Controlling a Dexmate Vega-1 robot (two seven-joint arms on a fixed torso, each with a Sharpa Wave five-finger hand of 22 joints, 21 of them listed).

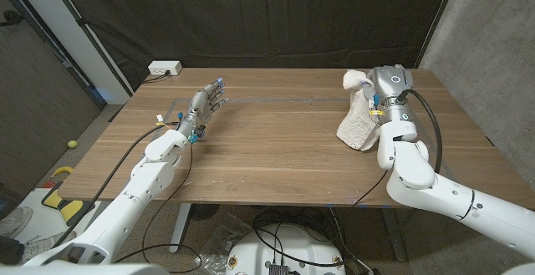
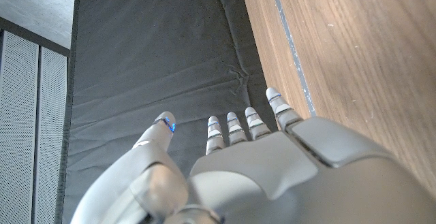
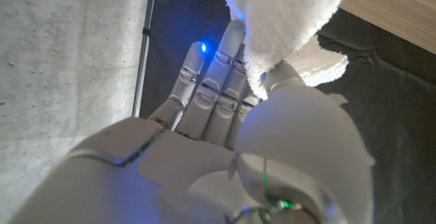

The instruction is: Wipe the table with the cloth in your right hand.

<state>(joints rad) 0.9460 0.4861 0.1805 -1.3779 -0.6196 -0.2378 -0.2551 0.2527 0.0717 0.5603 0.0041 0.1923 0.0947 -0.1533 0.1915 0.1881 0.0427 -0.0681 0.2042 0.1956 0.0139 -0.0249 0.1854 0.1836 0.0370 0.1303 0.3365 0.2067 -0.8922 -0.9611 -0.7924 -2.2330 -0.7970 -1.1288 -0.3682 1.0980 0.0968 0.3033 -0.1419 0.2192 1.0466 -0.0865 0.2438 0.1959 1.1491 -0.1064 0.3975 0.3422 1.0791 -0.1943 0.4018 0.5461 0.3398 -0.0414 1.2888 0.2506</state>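
Both arms reached in over the wooden desk (image 1: 276, 141), the right hand (image 1: 386, 91) gripping the white cloth (image 1: 358, 124) at the far right side.

Up close, the cloth (image 3: 286, 20) was pinched between the thumb and the straight fingers (image 3: 211, 81), bunching above them and hanging down from the hand onto the desk just beside it. Well apart on the left, the left hand (image 1: 205, 101) held nothing, its fingers (image 2: 235, 129) straight and slightly spread near the desk's far edge. A white power strip (image 1: 165, 68) sat at the far left corner.

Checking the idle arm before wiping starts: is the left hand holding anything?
No, in the head view the left hand is held above the table with fingers straight and nothing in them.
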